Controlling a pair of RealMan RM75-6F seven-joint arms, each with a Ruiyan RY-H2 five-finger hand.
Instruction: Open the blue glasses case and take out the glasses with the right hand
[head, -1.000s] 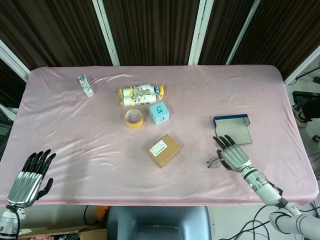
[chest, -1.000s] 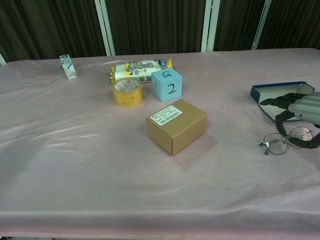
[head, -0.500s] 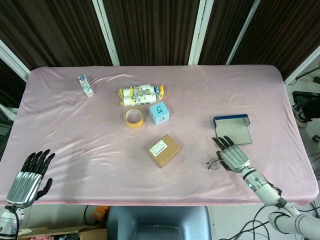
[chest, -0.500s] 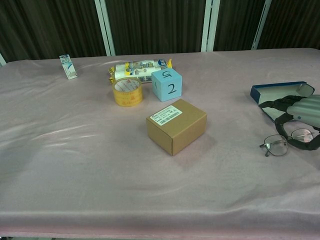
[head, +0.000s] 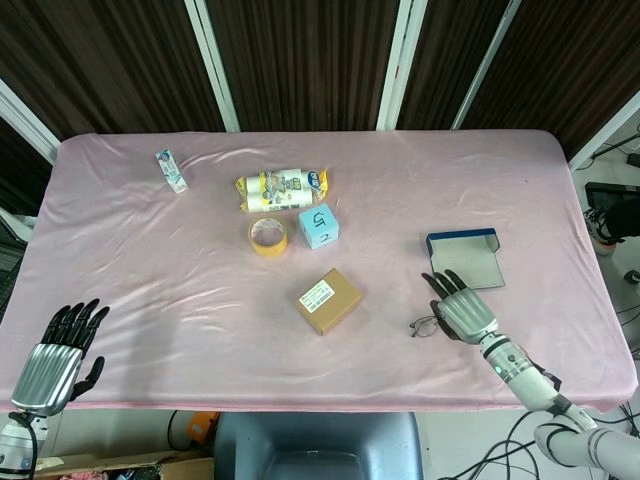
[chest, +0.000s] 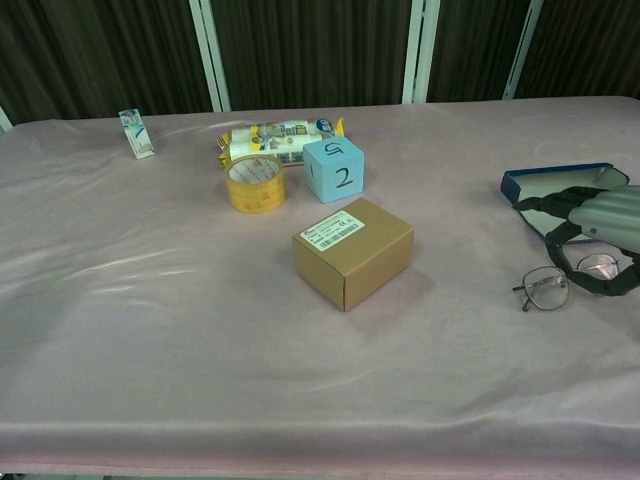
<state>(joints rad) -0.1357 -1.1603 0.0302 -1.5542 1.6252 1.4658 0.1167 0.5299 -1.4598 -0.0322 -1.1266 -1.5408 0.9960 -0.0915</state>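
Around your work area the counter (head: 200, 330), draped in pink cloth, carried a brown cardboard box (head: 328, 300) near its middle, with a light blue cube (head: 318, 226) marked 5 and 2 behind it, a roll of yellow tape (head: 267, 237) just beside the cube, a yellow snack packet (head: 282, 188) behind the tape, and a small sachet (head: 171, 170) far off toward the left rear. None of these stood between your right hand (head: 464, 312) and the task things. The blue glasses case (head: 465, 258) lay open just behind that hand, and the glasses (chest: 545, 289) sat on the cloth outside the case, partly under your fingers (chest: 548, 238). I could not tell whether those fingers were gripping the frame or only resting on it. Your left hand (head: 55, 359) hung at the near left edge, fingers apart, holding nothing.
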